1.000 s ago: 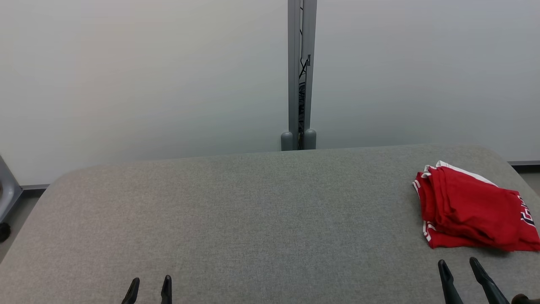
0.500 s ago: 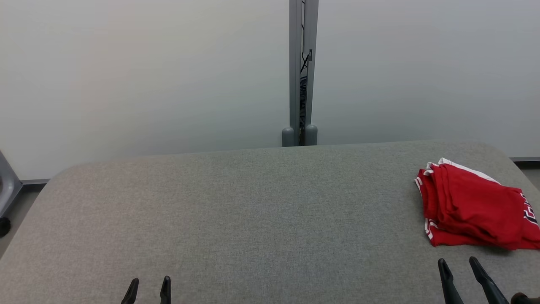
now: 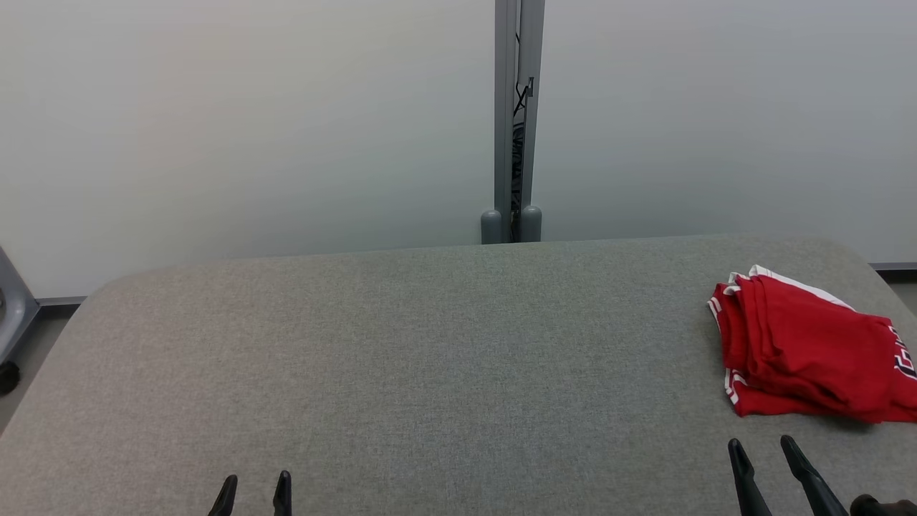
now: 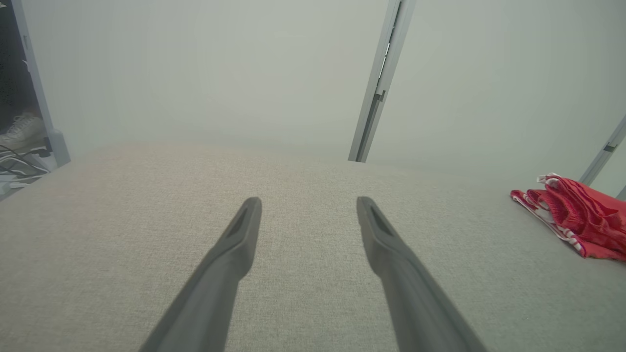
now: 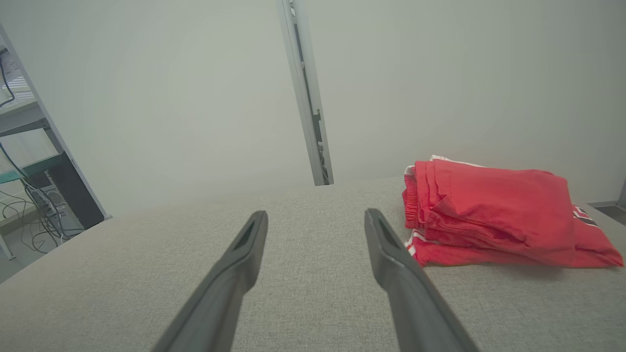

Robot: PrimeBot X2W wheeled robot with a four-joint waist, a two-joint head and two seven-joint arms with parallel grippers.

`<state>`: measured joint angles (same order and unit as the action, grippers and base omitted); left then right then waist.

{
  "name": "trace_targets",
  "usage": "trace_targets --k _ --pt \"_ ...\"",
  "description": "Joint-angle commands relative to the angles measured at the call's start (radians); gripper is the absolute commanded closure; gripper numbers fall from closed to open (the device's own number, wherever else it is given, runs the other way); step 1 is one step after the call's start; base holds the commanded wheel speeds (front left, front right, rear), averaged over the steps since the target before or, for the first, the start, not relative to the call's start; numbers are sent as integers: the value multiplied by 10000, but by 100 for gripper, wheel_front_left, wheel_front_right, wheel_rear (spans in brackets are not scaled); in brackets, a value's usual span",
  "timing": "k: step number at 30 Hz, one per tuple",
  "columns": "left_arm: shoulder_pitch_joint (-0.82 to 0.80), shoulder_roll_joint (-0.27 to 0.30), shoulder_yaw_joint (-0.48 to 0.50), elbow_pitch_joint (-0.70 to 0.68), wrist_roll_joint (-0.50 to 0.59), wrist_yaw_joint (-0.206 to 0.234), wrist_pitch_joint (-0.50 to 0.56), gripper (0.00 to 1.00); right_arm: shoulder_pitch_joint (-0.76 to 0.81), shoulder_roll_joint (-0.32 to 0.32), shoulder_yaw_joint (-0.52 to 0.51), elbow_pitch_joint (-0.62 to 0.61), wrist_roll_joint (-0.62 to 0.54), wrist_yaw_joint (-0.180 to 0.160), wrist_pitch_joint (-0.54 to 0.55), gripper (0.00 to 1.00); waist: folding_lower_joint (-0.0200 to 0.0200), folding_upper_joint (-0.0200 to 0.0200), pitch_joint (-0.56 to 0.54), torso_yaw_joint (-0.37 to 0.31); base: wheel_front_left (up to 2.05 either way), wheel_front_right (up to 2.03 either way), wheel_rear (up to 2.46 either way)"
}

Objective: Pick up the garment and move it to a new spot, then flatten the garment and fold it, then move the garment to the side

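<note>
Meanwhile, soft garment (image 3: 809, 347), frame right, likely best taken by stacked edge; left gripper (image 3: 256, 479), right gripper (image 3: 761, 443) being held open.

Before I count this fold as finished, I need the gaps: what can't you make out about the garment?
- Red garment: in the head view its right end runs off the picture's edge.
- Dark lettering: too small to read in the right wrist view, cut by the edge in the head view.
- Lower layers: hidden under the top fold.
- Left wrist view: the garment runs off the right edge there too.
</note>
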<state>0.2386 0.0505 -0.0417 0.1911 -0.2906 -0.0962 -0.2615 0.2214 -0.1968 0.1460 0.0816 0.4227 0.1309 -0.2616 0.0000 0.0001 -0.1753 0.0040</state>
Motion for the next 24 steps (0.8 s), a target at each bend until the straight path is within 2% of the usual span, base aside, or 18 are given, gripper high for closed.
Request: trace_targets --k 1,23,24 --pt "-161 23 30 13 -22 -9 -39 0 -70 -90 33 52 -60 2 -51 0 0 -1 1 6 0 0 0" --pt "-276 18 -166 225 -95 -25 -39 0 -257 -118 185 272 82 2 -51 0 0 -1 16 -20 0 0 0" --pt "-160 -11 -154 235 -95 3 5 100 -112 -15 218 295 71 0 3 100 0 -1 16 -20 0 0 0"
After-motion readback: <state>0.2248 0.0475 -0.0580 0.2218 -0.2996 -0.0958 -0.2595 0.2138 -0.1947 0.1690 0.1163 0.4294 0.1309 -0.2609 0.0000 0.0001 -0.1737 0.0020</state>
